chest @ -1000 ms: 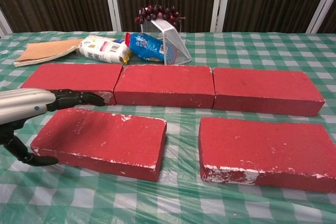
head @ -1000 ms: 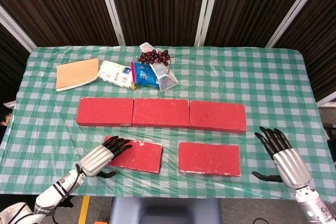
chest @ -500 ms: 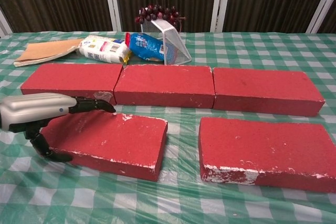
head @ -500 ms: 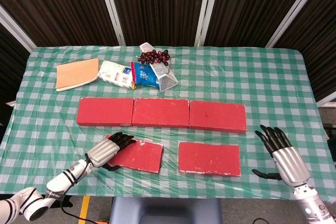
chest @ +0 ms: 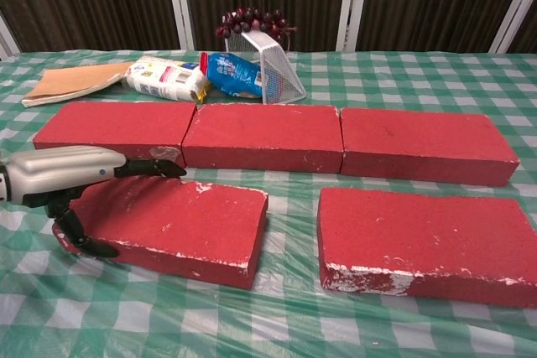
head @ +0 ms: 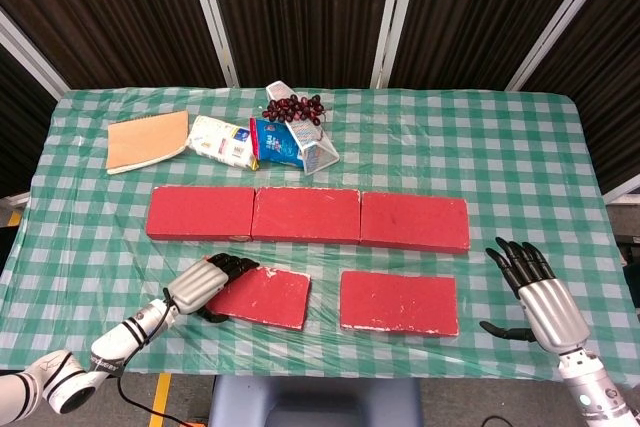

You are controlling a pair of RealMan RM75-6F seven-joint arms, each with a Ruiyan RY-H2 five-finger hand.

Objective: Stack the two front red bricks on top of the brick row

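1. The two front red bricks lie flat on the table, side by side with a gap between them: the front left brick [head: 258, 297] sits slightly skewed, the front right brick [head: 399, 302] lies square to the table edge.
2. Both are flat rectangular slabs with a matt, grainy red face; white chips and scuffs show along their edges and corners, clearest in the chest view on the front right brick's near face [chest: 424, 243].
3. Behind them the brick row [head: 308, 216] runs across the table: three similar red slabs laid end to end, touching one another, with nothing on top.
4. The left hand [head: 203, 285] is at the left end of the front left brick. Its dark fingers [chest: 151, 168] reach along the far side while the thumb curls against the near side, so it grips that end; the brick rests on the table.
5. The right hand [head: 535, 292] hovers near the table's right front edge, well apart from the bricks, fingers spread and holding nothing.
6. A green-and-white checked tablecloth [head: 520, 177] under glossy clear plastic covers the table.
7. At the back lie a tan notebook [head: 146, 140], a white packet [head: 224, 140], a blue packet [head: 275, 140], a tipped white wire basket [head: 312, 142] and dark red grapes [head: 293, 107].
8. Dark ribbed panels with pale uprights [head: 300, 12] close the room behind.
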